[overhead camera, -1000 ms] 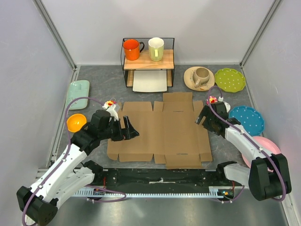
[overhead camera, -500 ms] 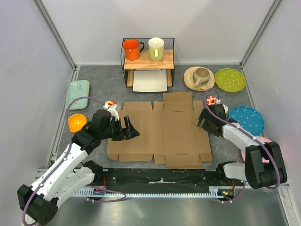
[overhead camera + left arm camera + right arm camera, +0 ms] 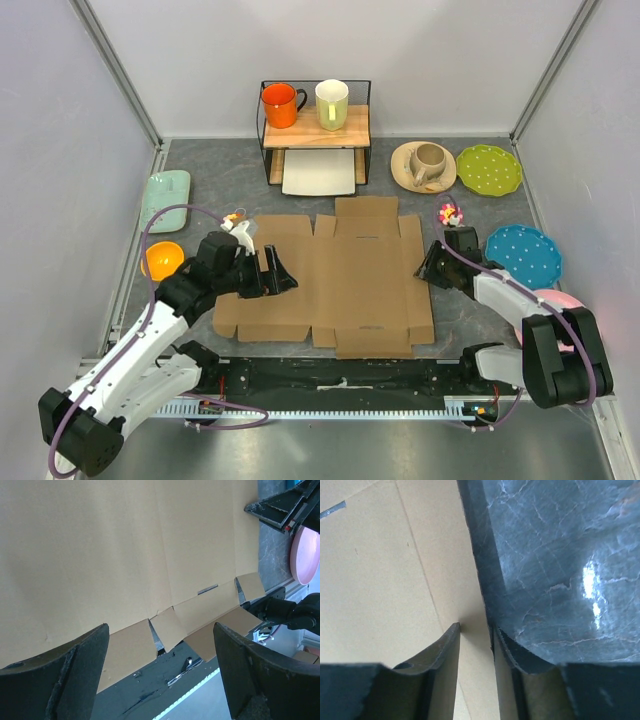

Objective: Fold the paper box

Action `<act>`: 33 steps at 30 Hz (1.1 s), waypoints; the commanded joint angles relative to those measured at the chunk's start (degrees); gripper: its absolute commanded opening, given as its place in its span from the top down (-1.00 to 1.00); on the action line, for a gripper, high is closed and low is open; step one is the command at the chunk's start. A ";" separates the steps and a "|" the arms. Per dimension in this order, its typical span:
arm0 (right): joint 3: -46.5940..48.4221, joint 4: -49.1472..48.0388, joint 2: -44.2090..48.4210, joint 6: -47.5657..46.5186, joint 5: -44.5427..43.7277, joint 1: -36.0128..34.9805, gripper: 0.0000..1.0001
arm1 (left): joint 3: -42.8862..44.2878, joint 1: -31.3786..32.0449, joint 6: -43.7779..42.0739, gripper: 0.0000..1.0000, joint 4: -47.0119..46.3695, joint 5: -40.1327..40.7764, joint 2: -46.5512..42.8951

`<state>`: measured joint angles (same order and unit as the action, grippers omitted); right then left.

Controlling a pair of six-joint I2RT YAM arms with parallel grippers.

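Paper box (image 3: pixel 350 280): flat, creased brown cardboard

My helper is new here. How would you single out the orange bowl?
Find the flat cardboard box mid-table. Left of it, nearer than the mint tray, sits the bowl. Unlike the orange mug, it is low and off the shelf.

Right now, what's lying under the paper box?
The paper box lies flat on the grey marbled table, which shows all around its edges. Anything beneath its middle is covered and cannot be seen.
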<state>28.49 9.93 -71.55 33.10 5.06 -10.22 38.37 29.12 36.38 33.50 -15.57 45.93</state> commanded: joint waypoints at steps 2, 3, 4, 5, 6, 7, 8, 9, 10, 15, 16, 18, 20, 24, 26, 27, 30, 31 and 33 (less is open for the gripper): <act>-0.28 2.72 3.69 -1.99 2.23 -0.07 0.49 | 0.56 0.32 -1.22 -0.82 -2.38 -1.13 0.47; -0.10 3.33 5.09 -2.25 2.06 -0.07 0.56 | 0.74 0.32 -1.31 -0.82 -2.30 -1.04 0.73; 0.33 4.73 5.89 -2.60 1.54 0.02 0.60 | 0.92 0.32 -1.31 -0.82 -2.29 -1.04 0.91; 0.60 5.44 6.85 -2.78 1.36 -0.06 0.70 | 1.09 0.32 -1.49 -0.82 -2.29 -0.86 1.00; 1.04 6.23 8.51 -2.87 1.18 -0.07 0.73 | 1.44 0.32 -1.49 -0.82 -2.29 -0.69 1.35; 2.00 7.89 9.40 -3.13 1.09 -0.07 0.76 | 1.53 0.32 -1.58 -0.82 -2.38 -0.69 1.53; 2.70 8.86 11.06 -3.39 1.09 -0.07 0.90 | 1.79 0.32 -1.75 -0.82 -2.38 -0.51 1.70; 3.49 9.92 11.60 -3.66 1.18 0.02 0.97 | 2.23 0.32 -1.75 -0.82 -2.38 -0.42 1.97; 5.50 12.02 11.87 -3.92 1.18 -0.24 1.00 | 2.50 0.32 -1.84 -0.82 -2.30 -0.34 2.14; 10.79 15.46 14.77 -5.33 3.29 -2.52 1.00 | 5.83 0.32 -2.28 -0.82 -2.30 1.33 3.37; 13.32 16.68 15.03 -5.50 3.55 -2.87 1.00 | 6.54 0.32 -2.37 -0.83 -2.29 1.94 3.64; 16.23 17.92 15.30 -7.25 4.52 -3.49 1.00 | 8.72 0.32 -2.80 -0.84 -2.29 3.53 3.99; 22.11 21.69 14.43 -8.83 3.91 -4.37 1.00 | 10.31 0.32 -3.59 -0.84 -2.30 5.28 4.43; 35.71 29.25 12.31 -13.49 2.24 -5.95 1.00 | 15.49 0.32 -5.09 -0.85 -2.03 9.41 4.69; 40.13 33.30 11.26 -15.69 1.80 -7.70 1.00 | 17.43 0.32 -6.06 -0.86 -2.12 13.26 4.43; 43.98 34.53 10.99 -16.48 1.88 -8.41 1.00 | 19.09 0.32 -6.49 -0.86 -2.29 14.68 4.25; 51.80 38.92 9.59 -19.12 2.50 -11.22 1.00 | 20.69 0.32 -8.51 -0.90 -5.88 19.69 2.59; 53.84 41.11 9.06 -20.17 2.93 -12.01 1.00 | 20.52 0.23 -10.17 -0.91 -9.81 20.23 1.97; 59.01 43.05 7.66 -21.14 4.08 -14.30 1.00 | 19.38 0.23 -12.29 -0.94 -14.49 20.23 0.57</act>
<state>78.24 46.26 -62.13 16.49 7.57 -21.43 56.62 29.12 30.61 29.34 -0.40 49.43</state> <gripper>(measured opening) 0.010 0.962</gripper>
